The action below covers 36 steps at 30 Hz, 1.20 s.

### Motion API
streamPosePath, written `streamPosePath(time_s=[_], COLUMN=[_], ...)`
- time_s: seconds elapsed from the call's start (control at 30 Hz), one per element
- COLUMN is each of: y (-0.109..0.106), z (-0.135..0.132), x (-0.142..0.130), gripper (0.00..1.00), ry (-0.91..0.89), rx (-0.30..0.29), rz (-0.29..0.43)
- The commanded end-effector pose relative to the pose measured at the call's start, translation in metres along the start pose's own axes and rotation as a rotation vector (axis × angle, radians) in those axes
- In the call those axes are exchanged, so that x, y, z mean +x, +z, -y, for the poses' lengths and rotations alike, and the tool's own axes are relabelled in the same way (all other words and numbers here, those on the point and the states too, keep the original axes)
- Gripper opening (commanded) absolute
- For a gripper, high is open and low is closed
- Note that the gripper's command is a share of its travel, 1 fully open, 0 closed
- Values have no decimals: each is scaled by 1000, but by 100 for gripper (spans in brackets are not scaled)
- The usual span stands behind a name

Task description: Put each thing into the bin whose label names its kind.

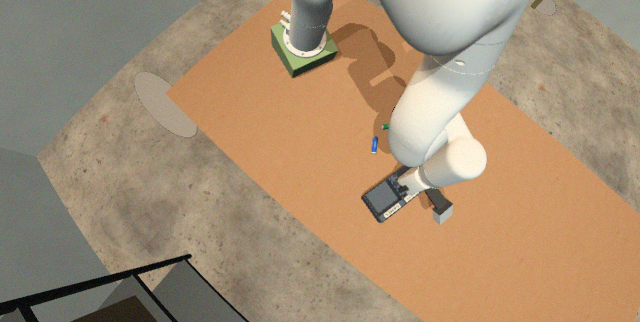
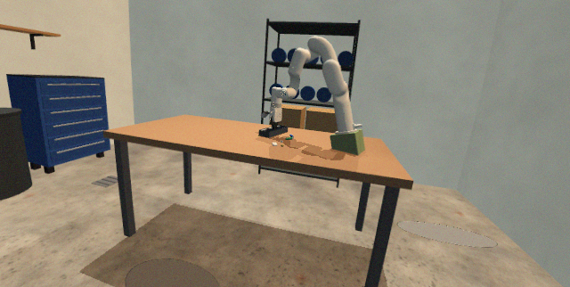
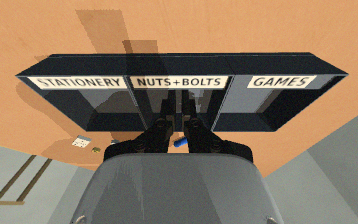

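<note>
A dark three-part bin (image 3: 180,92) stands on the table, labelled STATIONERY, NUTS+BOLTS and GAMES; it also shows in the top view (image 1: 387,199). All three compartments look empty. My gripper (image 3: 178,97) hangs over the middle NUTS+BOLTS compartment with its fingers shut, and I see nothing between them. In the top view the gripper (image 1: 402,189) sits over the bin's middle. A small blue cylinder (image 1: 374,145) and a small green thing (image 1: 385,126) lie on the table behind the bin. In the wrist view a white tile (image 3: 81,141) and a small brass piece (image 3: 96,149) lie on the table.
The arm's green base (image 1: 303,52) stands at the far end of the table. My arm hides part of the table beside the green thing. The table edge runs close in front of the bin. A shelf rack (image 2: 312,73) stands behind the table.
</note>
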<state>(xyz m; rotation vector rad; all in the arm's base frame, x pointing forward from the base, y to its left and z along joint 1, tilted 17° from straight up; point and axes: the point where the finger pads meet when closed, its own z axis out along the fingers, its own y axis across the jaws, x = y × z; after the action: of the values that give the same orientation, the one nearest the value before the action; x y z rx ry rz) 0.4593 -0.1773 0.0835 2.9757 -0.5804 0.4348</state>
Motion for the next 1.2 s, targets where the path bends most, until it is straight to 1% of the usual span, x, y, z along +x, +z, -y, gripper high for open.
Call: streamPosePath(time_s=[0.0,0.37,0.83,0.93,1.1,1.17], y=[-1,-12,-30,-31,-51,-54], z=[0,0,0,0,0,0], x=[2,2,2,2,2,2], gripper=[7,7,7,7,7,7], ry=[0,0,0,0,0,0], rx=[0,0,0,0,0,0], rz=[-4,-4,-4,-4,-4,-4])
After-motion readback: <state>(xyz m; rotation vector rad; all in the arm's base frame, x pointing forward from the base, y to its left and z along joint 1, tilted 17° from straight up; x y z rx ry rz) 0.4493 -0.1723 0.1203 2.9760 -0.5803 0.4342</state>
